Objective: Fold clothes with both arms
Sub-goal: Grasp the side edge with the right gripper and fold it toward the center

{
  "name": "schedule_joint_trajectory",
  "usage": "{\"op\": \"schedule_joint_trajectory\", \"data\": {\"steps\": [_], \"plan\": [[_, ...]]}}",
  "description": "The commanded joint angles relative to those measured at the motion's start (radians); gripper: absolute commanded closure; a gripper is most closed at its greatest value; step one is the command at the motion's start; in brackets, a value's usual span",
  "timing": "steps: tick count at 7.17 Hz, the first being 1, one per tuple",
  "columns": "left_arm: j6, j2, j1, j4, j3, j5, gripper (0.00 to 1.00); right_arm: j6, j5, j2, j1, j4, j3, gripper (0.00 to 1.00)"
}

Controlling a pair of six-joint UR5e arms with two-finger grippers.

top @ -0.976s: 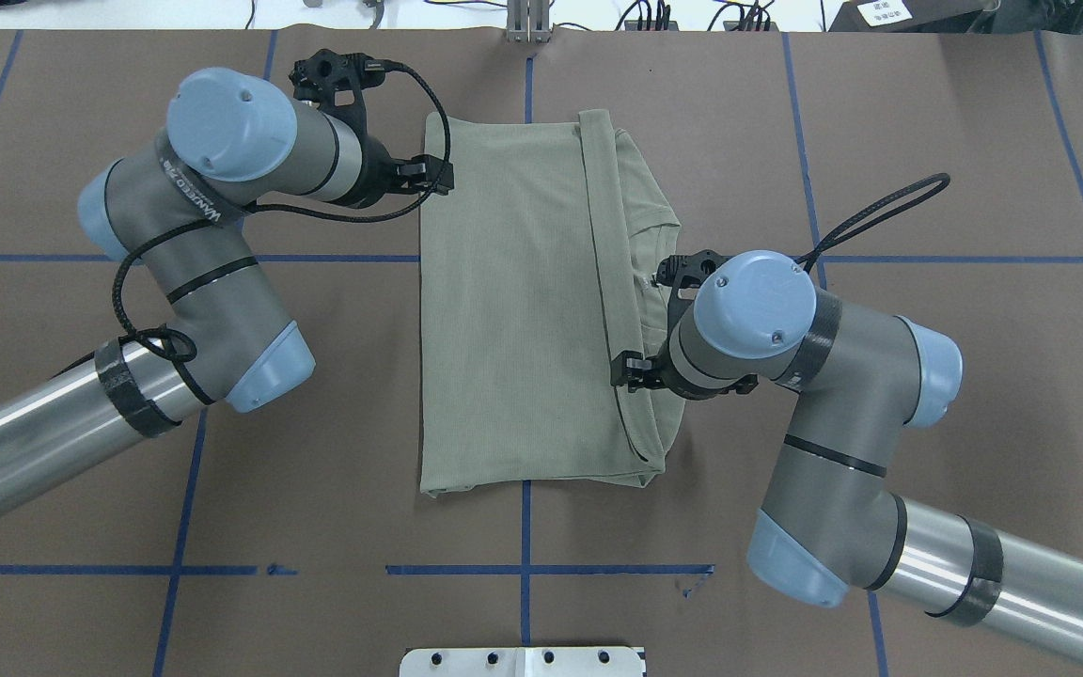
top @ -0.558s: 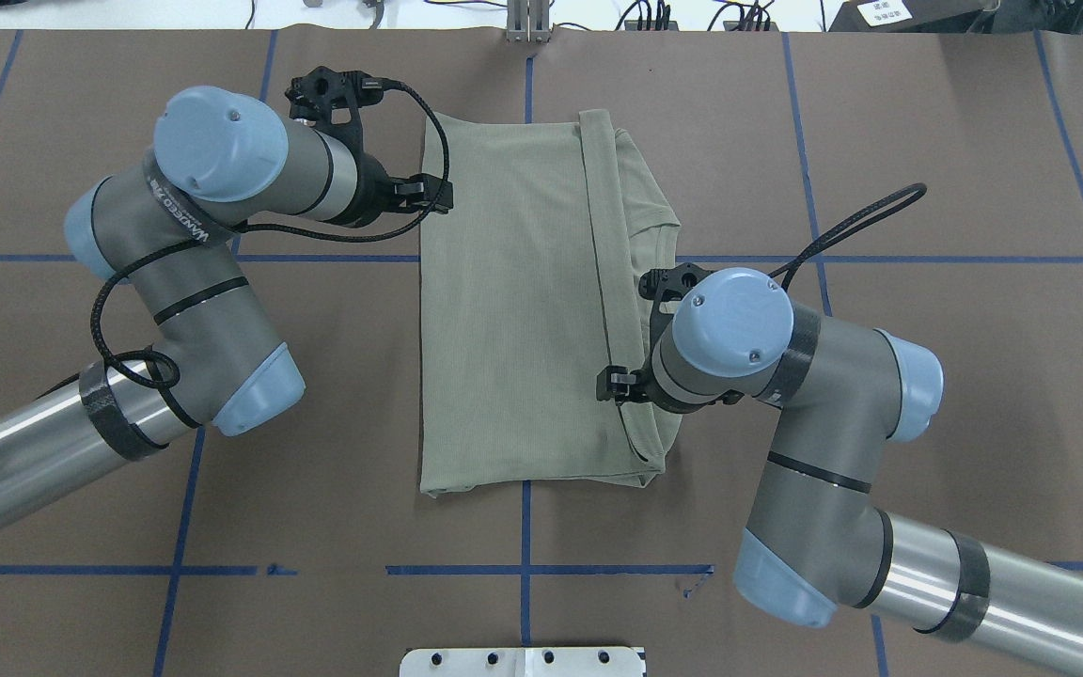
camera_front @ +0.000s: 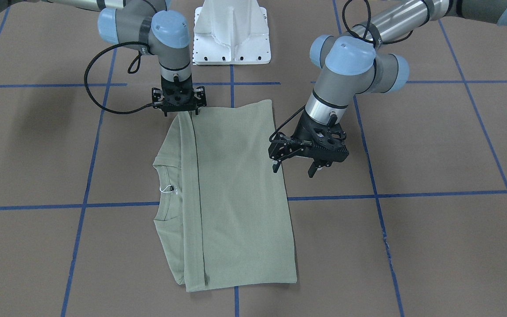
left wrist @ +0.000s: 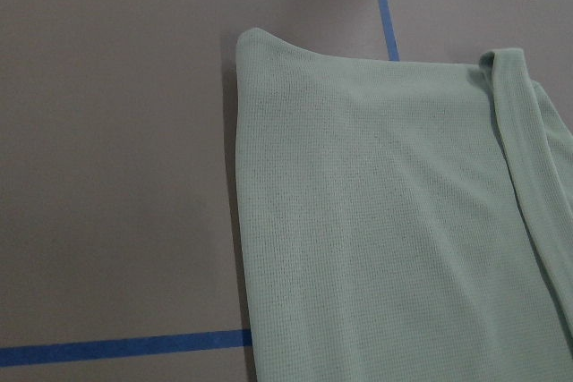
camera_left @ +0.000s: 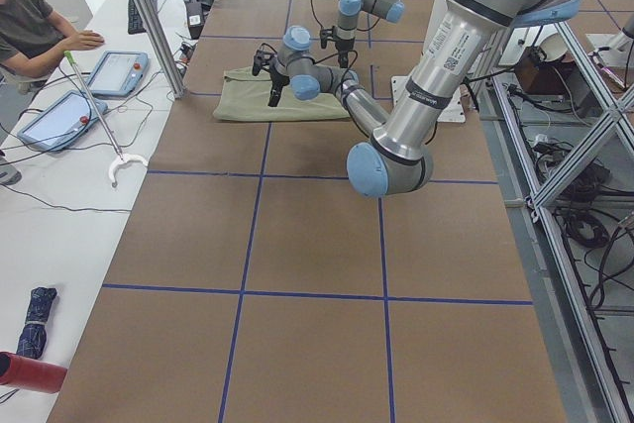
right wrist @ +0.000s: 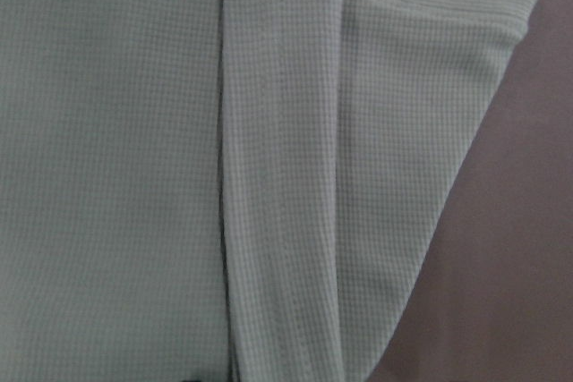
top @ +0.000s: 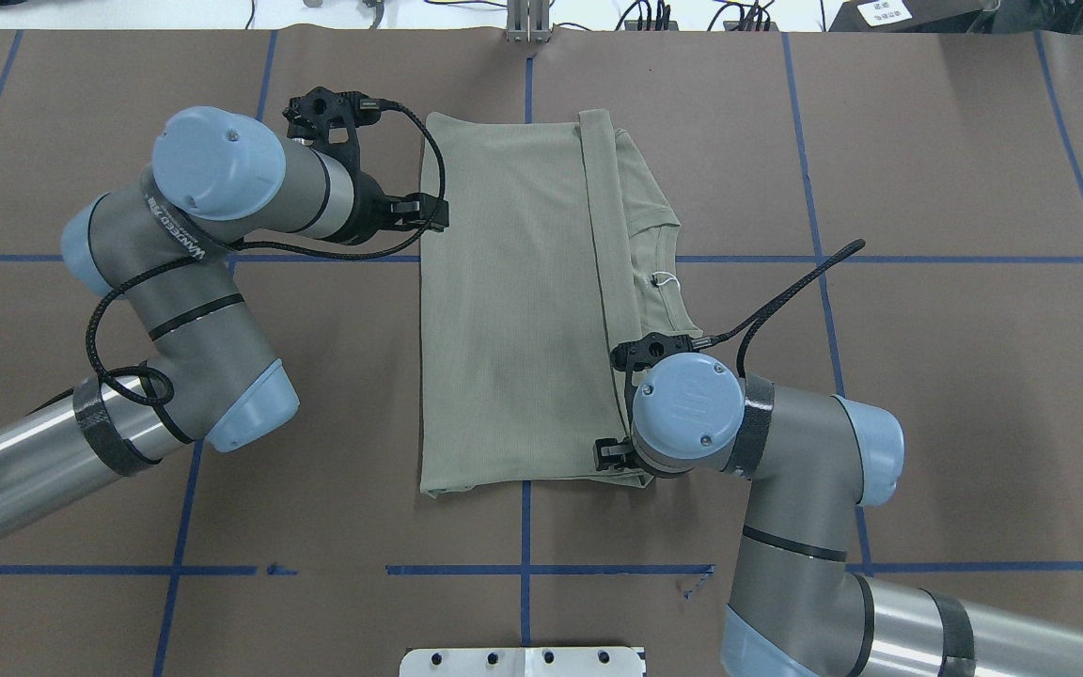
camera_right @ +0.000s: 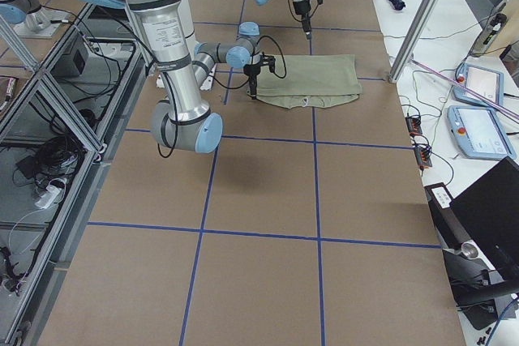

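Note:
The pale sage-green shirt [top: 513,301] lies flat on the brown table, folded lengthwise into a tall rectangle, with a folded-over strip and the neck with its white hang tag [top: 662,279] on the right side. My left gripper [camera_front: 294,168] hangs open just above the shirt's left long edge [top: 441,213], holding nothing. At the shirt's near right corner my right gripper [camera_front: 181,112] points straight down, open, close over the folded strip. In the overhead view the right gripper [top: 609,456] is mostly hidden under its wrist. Its wrist view shows ribbed cloth folds and bare table at the right.
The white pedestal base [camera_front: 231,35] stands at the robot's edge of the table. Blue tape lines [top: 523,570] grid the brown cover. A person [camera_left: 30,27] sits at a side table with tablets, beyond a metal post [camera_left: 149,17].
My right gripper has travelled along the folded strip toward the robot, from mid-shirt to the near corner. My left gripper has drifted slightly toward the robot along the left edge.

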Motion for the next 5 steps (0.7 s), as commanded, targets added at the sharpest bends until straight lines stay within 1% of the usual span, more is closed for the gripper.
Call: {"op": "schedule_joint_trajectory", "data": {"steps": [1,2,4,5], "plan": [[-0.005,0.000,0.012,-0.001,0.002,0.000,0.00,-0.023,0.004,-0.001,0.001,-0.028,0.010,0.43],[-0.005,0.000,0.012,-0.004,0.005,0.000,0.00,-0.028,0.004,-0.005,0.004,-0.028,0.012,0.57],[-0.006,0.000,0.018,-0.004,0.005,0.000,0.00,-0.054,0.004,-0.009,0.019,-0.030,0.013,0.58],[-0.008,0.000,0.019,-0.005,0.005,0.000,0.00,-0.055,0.002,-0.024,0.025,-0.028,0.019,0.56]]}}
